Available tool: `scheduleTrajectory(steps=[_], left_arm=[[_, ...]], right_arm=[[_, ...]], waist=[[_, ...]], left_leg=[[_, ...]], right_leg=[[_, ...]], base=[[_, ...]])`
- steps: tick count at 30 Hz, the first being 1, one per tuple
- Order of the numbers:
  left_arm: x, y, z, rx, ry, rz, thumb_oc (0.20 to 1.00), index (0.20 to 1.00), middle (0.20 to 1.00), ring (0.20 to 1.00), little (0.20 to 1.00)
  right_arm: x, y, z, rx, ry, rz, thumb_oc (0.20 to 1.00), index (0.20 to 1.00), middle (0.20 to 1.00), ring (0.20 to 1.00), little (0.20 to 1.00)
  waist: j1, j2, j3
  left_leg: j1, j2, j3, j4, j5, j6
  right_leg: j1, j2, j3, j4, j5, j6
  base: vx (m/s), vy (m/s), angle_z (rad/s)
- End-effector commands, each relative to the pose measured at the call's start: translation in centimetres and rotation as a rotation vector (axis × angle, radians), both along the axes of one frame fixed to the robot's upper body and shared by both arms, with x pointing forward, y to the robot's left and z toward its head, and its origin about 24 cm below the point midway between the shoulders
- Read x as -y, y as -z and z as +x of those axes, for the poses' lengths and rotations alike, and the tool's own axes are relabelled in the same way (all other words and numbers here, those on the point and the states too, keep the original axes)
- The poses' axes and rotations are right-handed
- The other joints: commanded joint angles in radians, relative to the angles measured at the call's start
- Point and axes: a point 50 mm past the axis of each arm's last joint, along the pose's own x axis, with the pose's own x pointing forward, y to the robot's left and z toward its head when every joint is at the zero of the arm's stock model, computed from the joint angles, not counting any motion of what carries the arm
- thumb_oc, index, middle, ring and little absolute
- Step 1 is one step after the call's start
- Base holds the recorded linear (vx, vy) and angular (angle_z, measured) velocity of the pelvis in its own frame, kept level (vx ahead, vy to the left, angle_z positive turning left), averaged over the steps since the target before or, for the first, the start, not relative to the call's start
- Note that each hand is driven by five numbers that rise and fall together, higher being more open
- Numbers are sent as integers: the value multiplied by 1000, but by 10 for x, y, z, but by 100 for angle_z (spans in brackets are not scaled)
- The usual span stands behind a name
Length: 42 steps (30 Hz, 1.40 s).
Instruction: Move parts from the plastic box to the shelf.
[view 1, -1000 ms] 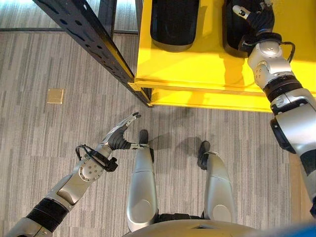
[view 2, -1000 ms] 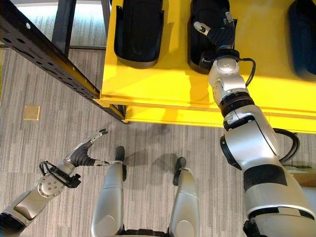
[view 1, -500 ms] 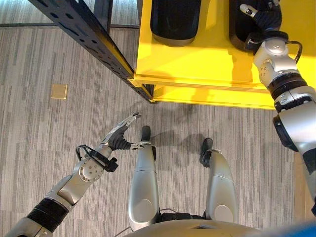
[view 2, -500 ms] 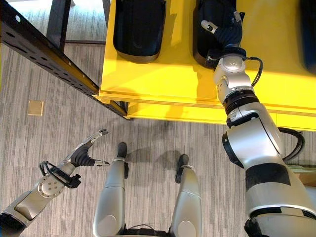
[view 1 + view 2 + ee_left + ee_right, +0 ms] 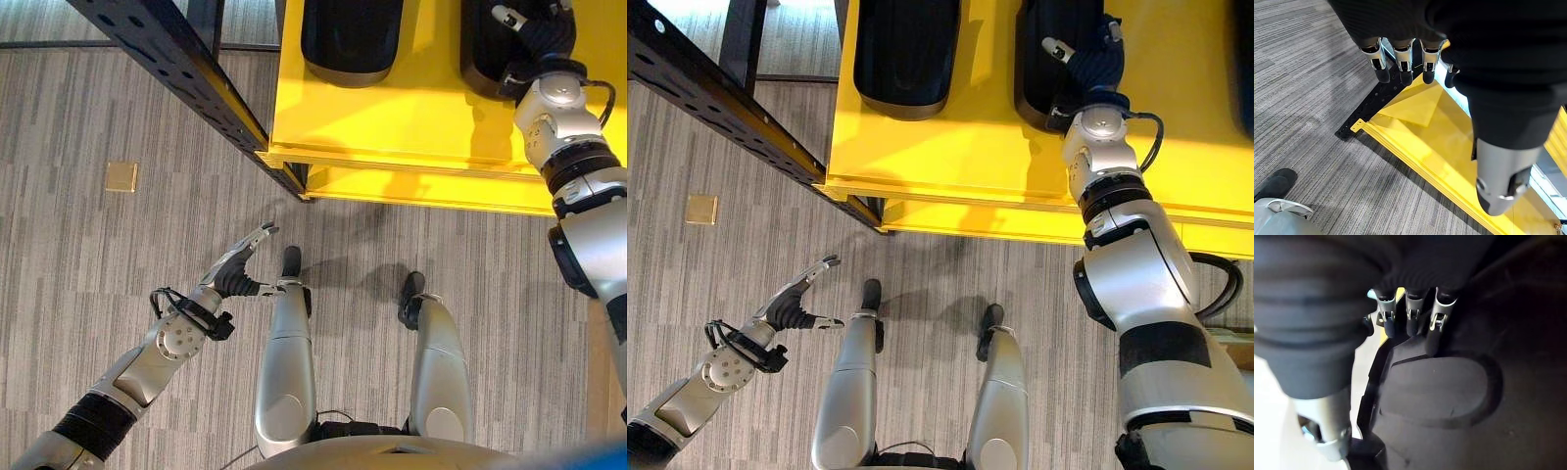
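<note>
Reaching up over the yellow shelf, our right hand lies on a black part, its fingers fairly straight and spread on the dark moulded surface, the thumb out to one side; we read it as relaxed, resting on the part, not clamped round it. We judge the hand is there to settle or let go of the part on the shelf. A second black part lies on the same shelf to the left, well apart from the first, so the row looks laid out with gaps on purpose. Our left hand hangs low over the grey floor, fingers straight and holding nothing, likely kept clear as it has no job here. A black rack beam runs aslant beside the shelf's corner. We cannot see the plastic box from here, so what it holds we cannot tell.
</note>
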Motion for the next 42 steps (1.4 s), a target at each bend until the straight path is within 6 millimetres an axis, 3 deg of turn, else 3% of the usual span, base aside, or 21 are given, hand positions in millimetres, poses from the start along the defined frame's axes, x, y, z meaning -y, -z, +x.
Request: scheduleTrajectory(steps=[1,31,36,42], left_arm=[[-1,-3,-7,29,0,-19,1000,1000,1000,1000,1000],[-7,1,-8,8,-18,-12,1000,1000,1000,1000,1000],[-8,1,-8,6,-23,-19,1000,1000,1000,1000,1000],[-10,0,-7,7,-31,-25,1000,1000,1000,1000,1000]], right_arm=[[14,-24,-6,65,55,33,1000,1000,1000,1000,1000],[52,-34,-20,85,187,49,1000,1000,1000,1000,1000],[50,-34,-19,91,178,56,1000,1000,1000,1000,1000],[27,-45,-16,159,81,44,1000,1000,1000,1000,1000]], waist=[[20,-8,-17],[12,4,-21],[13,2,-21],[8,-5,-26]], left_leg=[[-40,21,24,14,-12,35],[-57,23,17,11,-2,30],[-59,22,18,15,-3,30],[-54,23,17,15,-4,28]], right_leg=[[24,16,31,-38,39,10],[3,21,32,-21,30,10],[5,20,31,-22,31,10],[9,19,31,-23,32,10]], base=[[0,0,0],[0,0,0],[0,0,0],[0,0,0]])
